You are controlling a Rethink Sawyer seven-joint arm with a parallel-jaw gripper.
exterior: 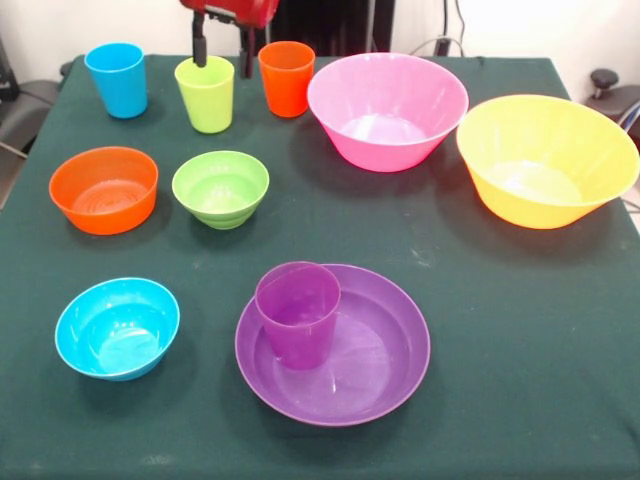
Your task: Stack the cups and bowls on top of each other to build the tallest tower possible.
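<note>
Hanging in at the desk's twelve o'clock edge, the red end effector [223,58] has its two dark fingers spread apart, released, with nothing between them. One finger [200,50] dips into the mouth of the lime green cup [205,94], though whether it touches the cup I cannot tell; the other comes down in the gap between that cup and the orange cup [286,78], which sits at the end effector's three o'clock. The blue cup [117,79] stands off at its nine o'clock, well apart.

Below, toward six o'clock from the end effector, the small green bowl [220,188] rests upright, with the small orange bowl [103,189] just beside it at eight o'clock. The small blue bowl [117,327] lies farther down at seven o'clock. The large pink bowl [387,110] sits at four o'clock, near the orange cup, and the large yellow bowl [546,159] beyond it. At six o'clock, far across the green desk [520,350], the purple cup [298,314] stands inside the wide purple bowl [375,355], against its nine o'clock side. Nothing else is stacked.
</note>
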